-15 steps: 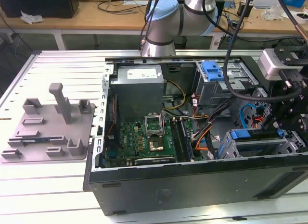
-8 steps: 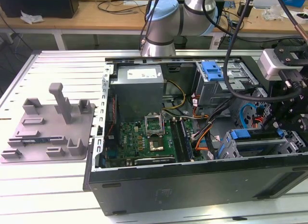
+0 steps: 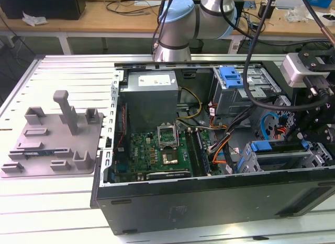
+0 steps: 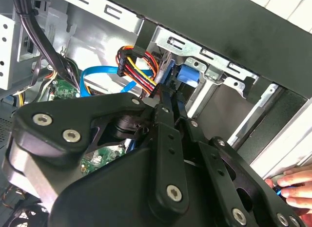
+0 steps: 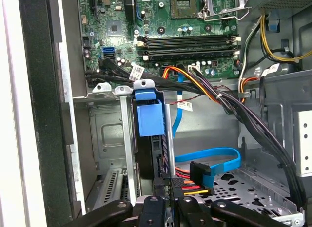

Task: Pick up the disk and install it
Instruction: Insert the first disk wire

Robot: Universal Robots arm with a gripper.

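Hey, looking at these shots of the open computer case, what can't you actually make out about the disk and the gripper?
- First wrist view: the disk stands edge-on in the drive cage, whose walls hide its faces.
- First wrist view: the gripper covers the disk's near end, so how deep it sits is unclear.
- Second wrist view: the gripper's body blocks most of the slot.
- Second wrist view: a person's hand is cut off by the picture's edge.

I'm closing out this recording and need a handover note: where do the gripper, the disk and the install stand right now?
Gripper: down inside the computer case, at the near end of the disk.
Disk: on edge in a slot of the drive cage, blue frame up.
Done: disk picked up and brought into the slot.
Left: full seating is not confirmed.
Note: a person's hand rests by the case edge.
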